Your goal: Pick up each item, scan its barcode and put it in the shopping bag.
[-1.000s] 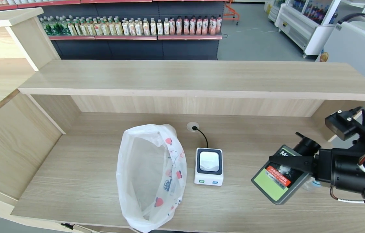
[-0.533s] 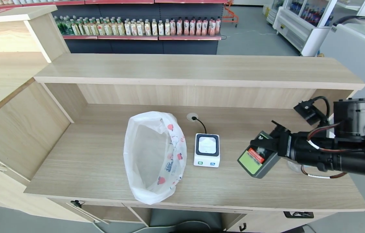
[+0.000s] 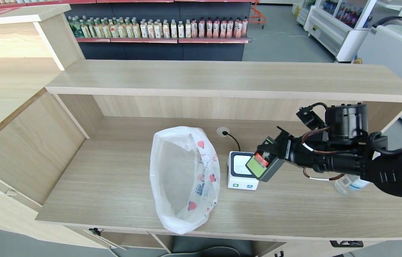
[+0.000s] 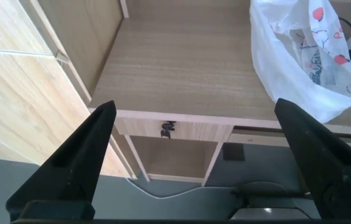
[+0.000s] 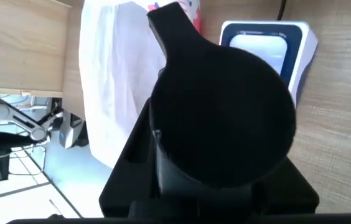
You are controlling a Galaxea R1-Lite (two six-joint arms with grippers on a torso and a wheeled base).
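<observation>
My right gripper (image 3: 268,156) is shut on a dark grey box (image 3: 262,167) with a green face and a red label. It holds the box tilted just above the right edge of the white barcode scanner (image 3: 238,171), green face up. In the right wrist view the dark box (image 5: 219,124) blocks the middle, with the scanner (image 5: 269,43) and the bag (image 5: 116,81) beyond it. The white shopping bag (image 3: 184,178) lies open on the counter left of the scanner. My left gripper (image 4: 194,168) hangs open in front of the counter's front edge, nothing between its fingers.
A clear plastic bottle (image 3: 350,184) lies on the counter at the right, partly behind my right arm. The scanner's black cable (image 3: 234,141) runs to a hole at the back. A raised wooden ledge (image 3: 229,78) walls the back, a side panel (image 3: 26,150) the left.
The head camera has shifted. Beyond that, my right arm has carried the box leftward, from well right of the scanner to over its right edge.
</observation>
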